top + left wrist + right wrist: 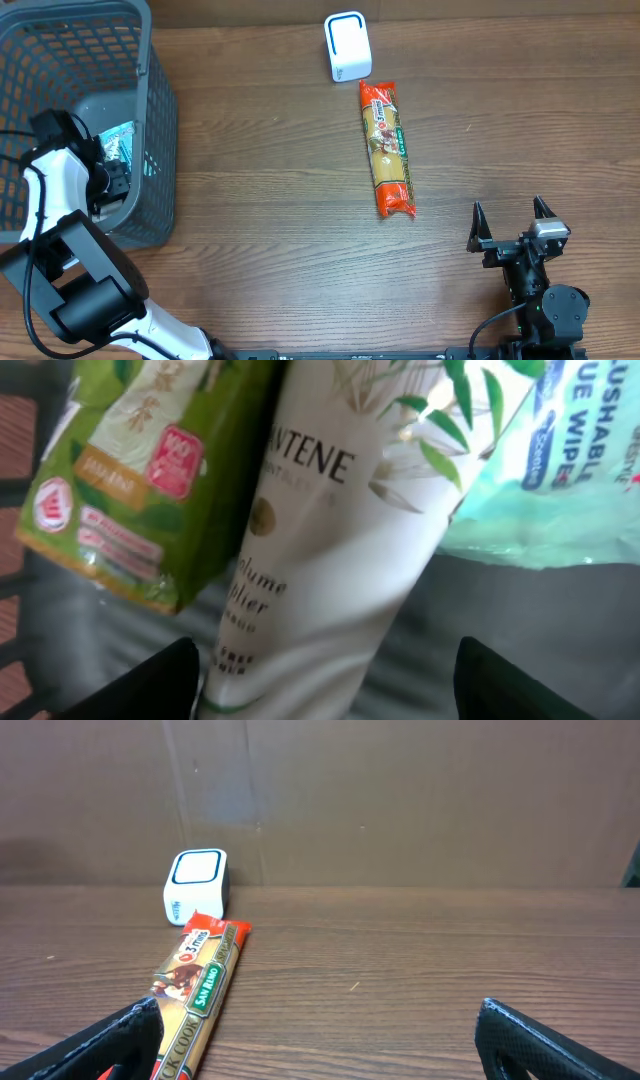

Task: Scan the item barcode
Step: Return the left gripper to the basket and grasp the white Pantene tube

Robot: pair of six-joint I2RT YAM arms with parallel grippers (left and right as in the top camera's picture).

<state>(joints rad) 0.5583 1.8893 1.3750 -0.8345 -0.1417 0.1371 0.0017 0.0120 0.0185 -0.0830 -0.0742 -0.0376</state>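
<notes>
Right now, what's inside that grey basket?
A green packet, a white Pantene tube and a pack of flushable wipes lie in the basket. From above, the left arm hides the rest; anything beneath them is covered.

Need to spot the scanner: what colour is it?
The scanner is white with a blue outline on top, clearest overhead.

Basket [160,130] far L on table [270,200]; pasta pkt [387,150] centre, scanner [347,46] just behind, maybe touching.
</notes>
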